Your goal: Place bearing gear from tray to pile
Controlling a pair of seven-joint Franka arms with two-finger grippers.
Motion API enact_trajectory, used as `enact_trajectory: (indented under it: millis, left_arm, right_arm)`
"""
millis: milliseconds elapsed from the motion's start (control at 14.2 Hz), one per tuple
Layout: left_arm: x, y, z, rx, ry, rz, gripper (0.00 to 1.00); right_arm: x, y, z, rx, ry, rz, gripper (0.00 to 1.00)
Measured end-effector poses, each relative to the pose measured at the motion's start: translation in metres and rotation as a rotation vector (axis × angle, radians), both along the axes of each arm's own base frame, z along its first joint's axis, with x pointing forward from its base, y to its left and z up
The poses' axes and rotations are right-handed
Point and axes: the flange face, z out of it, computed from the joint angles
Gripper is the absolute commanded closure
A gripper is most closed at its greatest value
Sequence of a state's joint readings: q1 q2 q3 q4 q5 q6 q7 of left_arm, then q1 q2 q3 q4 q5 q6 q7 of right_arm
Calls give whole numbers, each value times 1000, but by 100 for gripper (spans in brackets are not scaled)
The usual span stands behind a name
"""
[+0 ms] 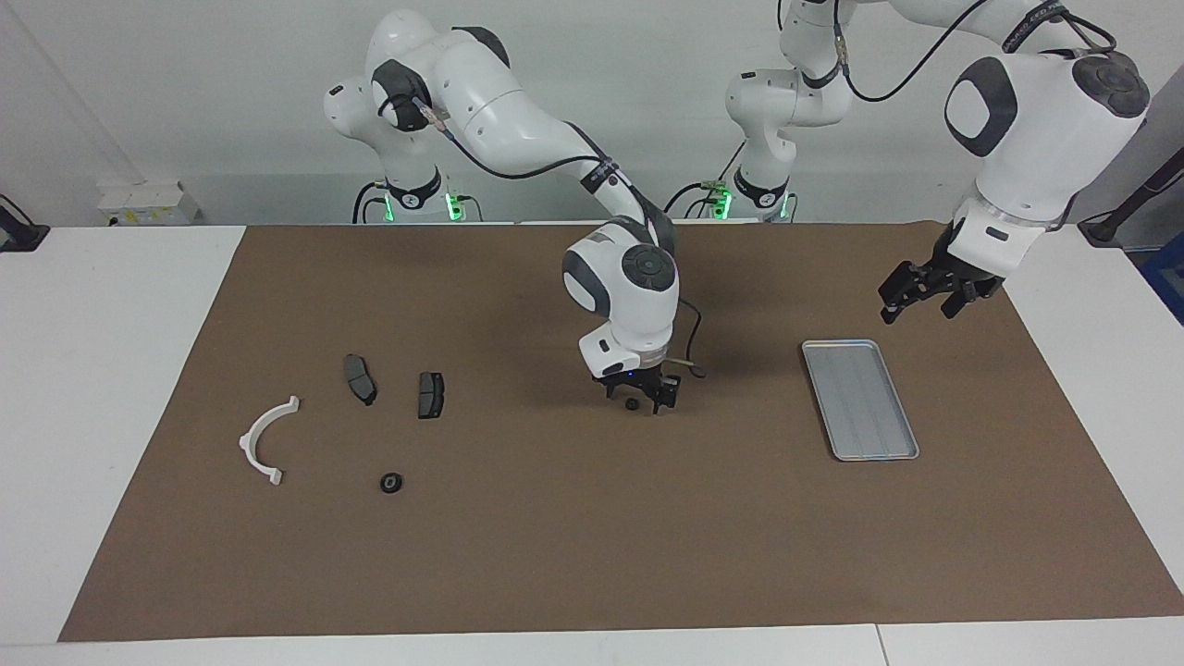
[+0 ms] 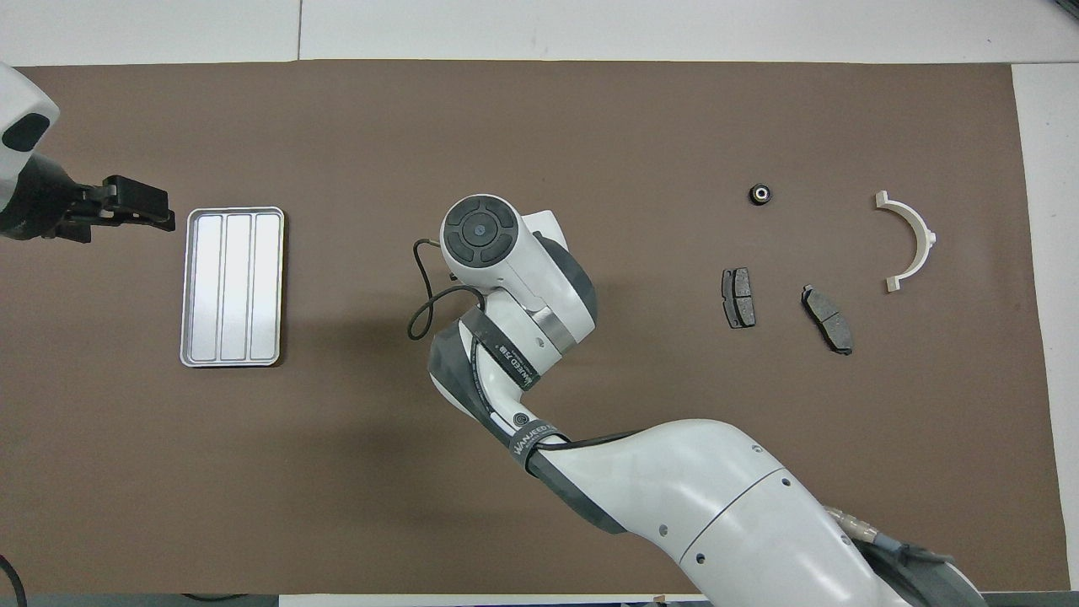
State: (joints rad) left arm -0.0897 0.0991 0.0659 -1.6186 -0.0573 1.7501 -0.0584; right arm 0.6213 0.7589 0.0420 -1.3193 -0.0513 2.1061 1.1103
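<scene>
Right gripper (image 1: 640, 400) open and empty low over brown mat (image 1: 592, 555); left gripper (image 1: 928, 294) spread open, beside tray (image 1: 858, 400).

A white table (image 1: 120, 388) carries a brown mat (image 1: 555, 555) that covers most of its top. On the mat, toward the left arm's end, lies a ribbed silver tray (image 1: 859, 399). Toward the right arm's end lie a white half-ring bracket (image 1: 265, 438), two dark grey brake pads (image 1: 360, 378) (image 1: 430, 394) side by side, and a small black bearing gear (image 1: 391, 483) farther from the robots than the pads.
</scene>
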Motion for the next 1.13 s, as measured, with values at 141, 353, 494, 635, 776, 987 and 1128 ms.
enact_trajectory:
  millis: [141,353,494,635,776,987,1128]
  left_arm:
    - [-1,1,1,-1,2,0,0]
    - [-4,0,3,-1,10,-13,0]
    - [-4,0,4,-1,8,-19,0]
    - [-4,-1,4,0,7,-31,0]
    - [-4,-1,4,0,5,-59,0]
    - [-4,-1,4,0,5,-70,0]
    - [-4,-1,4,0,5,-70,0]
  right_arm:
    - [0,0,-4,-7,1,3,20]
    - [0,0,-5,-12,-1,6,38]
    - [1,0,-2,-9,-8,6,55]
    - [2,-1,0,-9,-9,5,62]
    - [3,-1,1,-9,-10,4,80]
    - [3,-2,2,-14,-7,3,100]
    - [3,-3,2,-13,-7,3,100]
